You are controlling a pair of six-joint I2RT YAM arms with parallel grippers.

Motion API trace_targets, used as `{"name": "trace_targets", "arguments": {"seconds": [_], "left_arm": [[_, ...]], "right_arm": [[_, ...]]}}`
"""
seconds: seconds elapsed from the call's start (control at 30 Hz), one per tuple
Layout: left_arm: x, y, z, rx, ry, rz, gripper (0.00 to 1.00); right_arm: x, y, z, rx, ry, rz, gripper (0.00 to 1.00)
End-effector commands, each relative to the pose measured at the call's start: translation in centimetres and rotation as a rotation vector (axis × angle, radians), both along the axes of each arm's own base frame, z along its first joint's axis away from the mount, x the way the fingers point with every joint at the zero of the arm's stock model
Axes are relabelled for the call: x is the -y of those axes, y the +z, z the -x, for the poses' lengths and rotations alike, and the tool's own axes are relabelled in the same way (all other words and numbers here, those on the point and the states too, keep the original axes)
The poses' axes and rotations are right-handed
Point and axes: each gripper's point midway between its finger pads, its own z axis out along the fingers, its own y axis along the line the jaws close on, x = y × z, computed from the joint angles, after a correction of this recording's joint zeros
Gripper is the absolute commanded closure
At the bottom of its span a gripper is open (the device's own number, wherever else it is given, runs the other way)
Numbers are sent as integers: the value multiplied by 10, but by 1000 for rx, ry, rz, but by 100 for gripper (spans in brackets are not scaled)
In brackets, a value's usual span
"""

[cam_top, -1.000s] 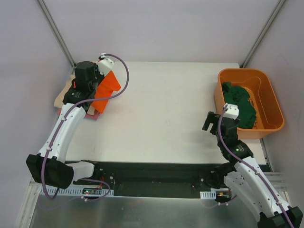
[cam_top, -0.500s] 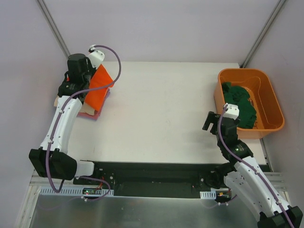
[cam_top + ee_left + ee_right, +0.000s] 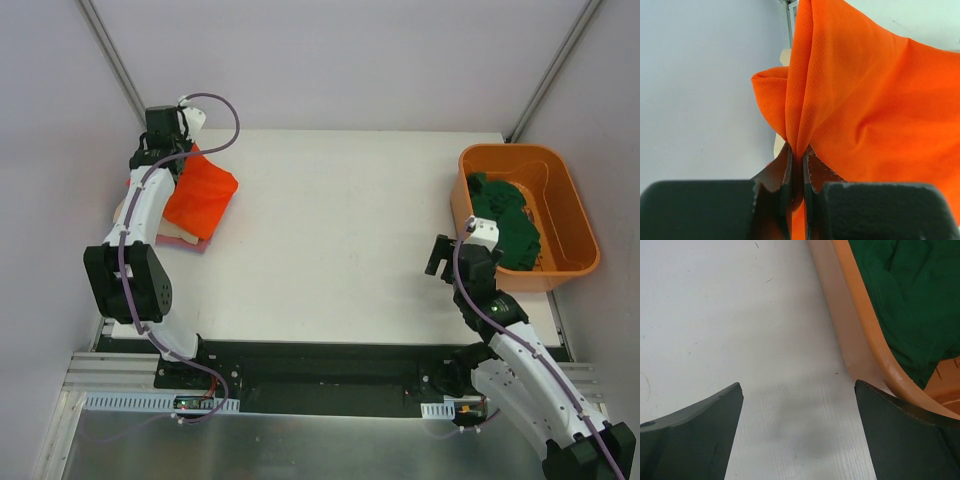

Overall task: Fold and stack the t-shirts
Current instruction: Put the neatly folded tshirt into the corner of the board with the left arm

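A bright orange t-shirt [image 3: 200, 195] lies spread over a beige t-shirt [image 3: 172, 232] and a pink one [image 3: 197, 243] at the table's far left. My left gripper [image 3: 168, 150] is at that pile's back left corner, shut on a pinched fold of the orange t-shirt [image 3: 875, 100], with the cloth rising from between its tips [image 3: 797, 150]. A dark green t-shirt [image 3: 505, 215] lies crumpled in the orange bin [image 3: 510, 150]. My right gripper [image 3: 437, 255] hovers open and empty [image 3: 797, 390] over bare table, just left of the bin wall [image 3: 855, 335] and the green t-shirt [image 3: 905, 300].
The bin sits at the table's right edge. Grey walls close in the left, back and right sides, and the left wall is right beside my left gripper. Diagonal metal struts stand at both back corners.
My left arm has swung back and left toward the corner, drawing the orange t-shirt out flatter over the beige and pink ones. The right arm has barely moved.
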Motion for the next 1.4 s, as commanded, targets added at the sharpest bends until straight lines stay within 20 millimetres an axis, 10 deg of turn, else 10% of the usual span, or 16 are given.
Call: {"name": "trace_targets", "arguments": {"seconds": [0.0, 0.3, 0.53, 0.67, 1.03, 1.23, 1.37], "left_arm": [[-26, 24, -15, 108, 118, -4, 100], [-58, 4, -10, 109, 222, -9, 99], [-63, 14, -11, 154, 268, 19, 1], [-52, 51, -6, 282, 292, 135, 1], [131, 109, 50, 344, -98, 1021, 1], [247, 41, 136, 252, -315, 966, 1], [261, -18, 175, 211, -346, 1100, 1]], "right_arm": [[8, 17, -5, 34, -44, 14, 4], [13, 20, -2, 48, -62, 24, 4], [12, 21, -2, 52, -58, 14, 4], [6, 23, -2, 53, -30, -5, 4], [-14, 26, -5, 64, 57, -75, 4], [-27, 38, 1, 121, 144, -121, 4], [-41, 26, 16, 125, 261, -148, 4]]}}
